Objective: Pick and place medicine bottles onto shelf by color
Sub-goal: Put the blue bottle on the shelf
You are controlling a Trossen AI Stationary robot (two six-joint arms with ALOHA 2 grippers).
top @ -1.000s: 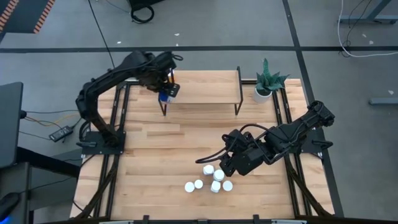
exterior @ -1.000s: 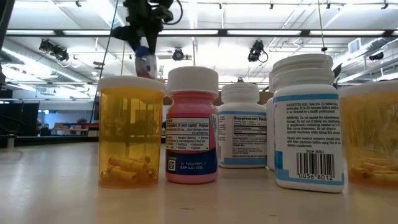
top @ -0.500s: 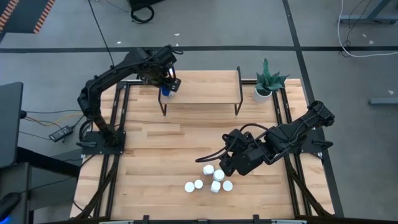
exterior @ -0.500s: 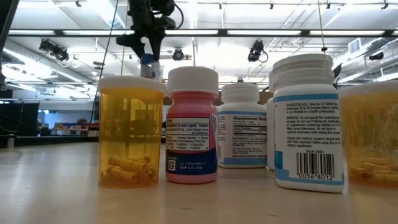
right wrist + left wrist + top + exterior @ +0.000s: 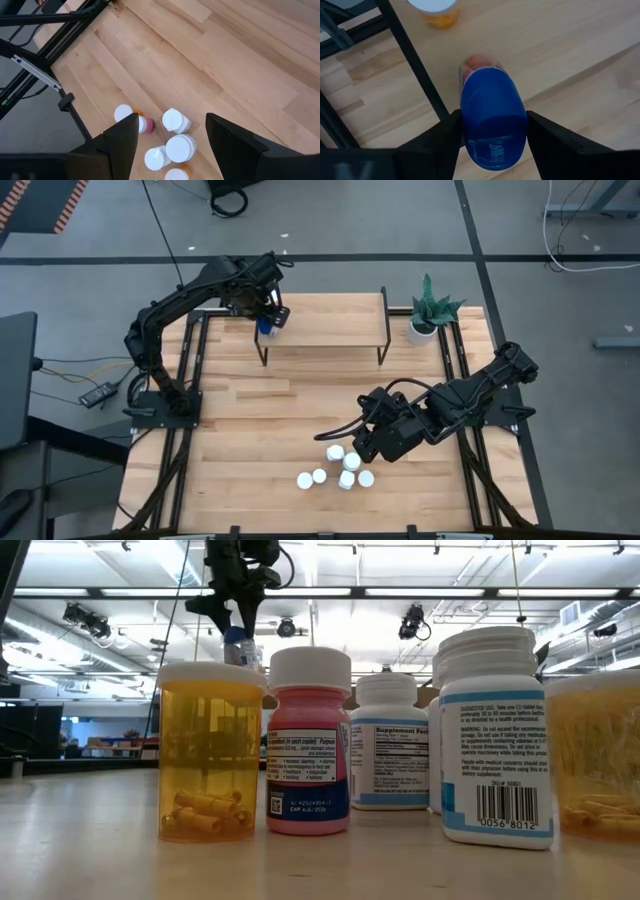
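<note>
Left gripper [image 5: 268, 321] sits over the left end of the shelf [image 5: 330, 333], fingers clamped on the blue bottle [image 5: 492, 120]. From the left wrist camera I see a finger pressed against each side of the blue cap, gripped at the bottle's top end. Beyond the bottle lie the shelf board and one black leg, and farther out an orange bottle [image 5: 438, 9] with a white cap. I judge the blue one light, rigid plastic with a smooth wall, so it could twist or slide in the fingers if I ease off too soon. The hold is on the cap end, not mid-body.

In the low camera the same gripper hangs high behind the front row, the blue bottle showing just under the fingers.

Right gripper [image 5: 368, 442] hovers just beside the loose cluster of white-capped bottles [image 5: 338, 467], its fingers spread wide with nothing between them. Under and ahead of it the right wrist camera shows five or six caps; one pink bottle [image 5: 145, 125] lies closest to a finger. They stand nearly touching, so I expect neighbours to topple if I come in carelessly. Small, light, easily knocked. I would take each around the body, below the cap.
</note>
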